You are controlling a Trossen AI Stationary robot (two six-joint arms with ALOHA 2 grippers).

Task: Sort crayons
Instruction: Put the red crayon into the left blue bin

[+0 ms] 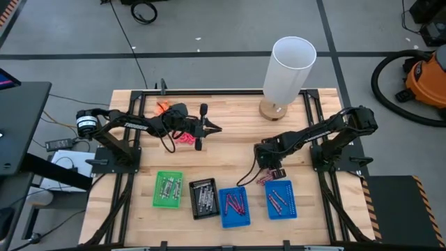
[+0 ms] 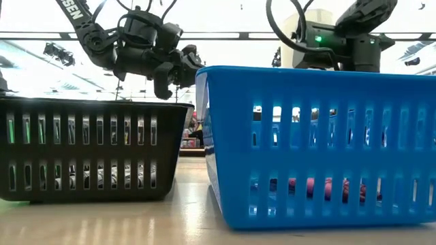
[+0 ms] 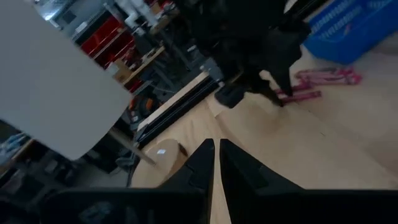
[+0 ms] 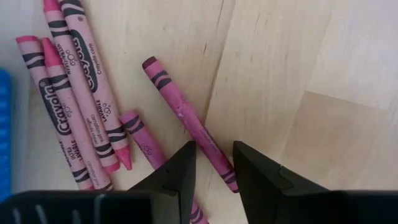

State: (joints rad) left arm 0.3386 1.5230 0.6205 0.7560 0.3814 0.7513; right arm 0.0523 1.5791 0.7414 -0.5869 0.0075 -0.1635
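A: Report the location of the crayons.

B: A loose cluster of pink crayons (image 4: 74, 106) lies on the bare surface (image 1: 230, 150), just beside the far edge of the right-hand blue tray (image 1: 281, 199). One magenta crayon (image 4: 189, 124) lies apart from the cluster, and its lower end runs between the fingers of the right gripper (image 4: 214, 165).

A: State of the right gripper?

B: Jaws narrowly parted, straddling that crayon. No contact on either side is visible; nothing is gripped yet, in my judgement.

A: What is already sorted?

B: Both blue trays hold pink or red sticks; the second blue tray (image 1: 234, 207) shows several. The green tray (image 1: 167, 189) and the black tray (image 1: 203, 198) hold pale, greyish sticks. The colour split therefore appears established.

A: What remains?

B: The cluster under the right gripper, plus a second pile of pink crayons (image 1: 185, 139) on the surface near the left arm. I judge the task to be well advanced but not complete, with two loose groups outstanding.

A: Left gripper?

B: The left gripper (image 3: 216, 163) is raised above the surface near the white cylinder (image 1: 289, 68), fingers pressed together with nothing between them. It is waiting.

A: Next requirement?

B: Probably closing on the straddled crayon and carrying it to a blue tray.
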